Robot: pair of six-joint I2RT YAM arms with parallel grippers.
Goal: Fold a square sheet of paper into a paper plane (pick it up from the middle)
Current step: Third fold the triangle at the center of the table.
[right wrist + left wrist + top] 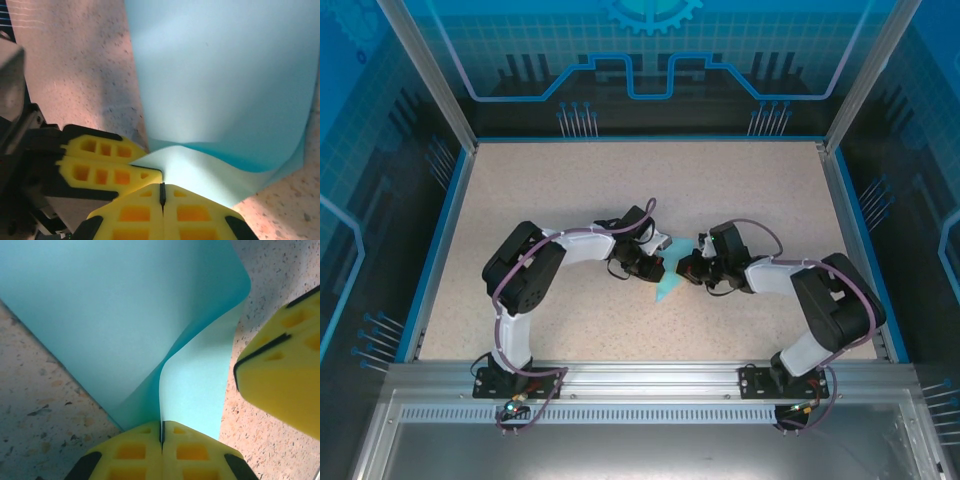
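Light-blue square sheet of paper (666, 287) lies partly bowed up between my two grippers, on the middle of the speckled table (620, 180), a little nearer the front edge than the back.

Both arms reach inward from their bases and meet at the sheet. From the left wrist the paper (125, 315) rises as a broad curved sail, one flap bowing over another. From the right wrist it (225, 75) shows the same soft roll with no sharp crease.

My left gripper (161, 432) is closed, pads pressed together with the paper's edge running into the seam. My right gripper (162, 192) is closed but empty at the sheet's edge, just beside the left one's yellow fingers (105, 160).

I judge this to be the centre fold, barely begun. To do it well I should pinch with both grippers and move them together at one height, so the halves meet edge to edge. I should never pull them apart, since thin paper would tear or slip. The bow must be laid down flat before it is pressed.

No tray, bin or box is here; the sheet lies on the table, pinched by my left fingers.
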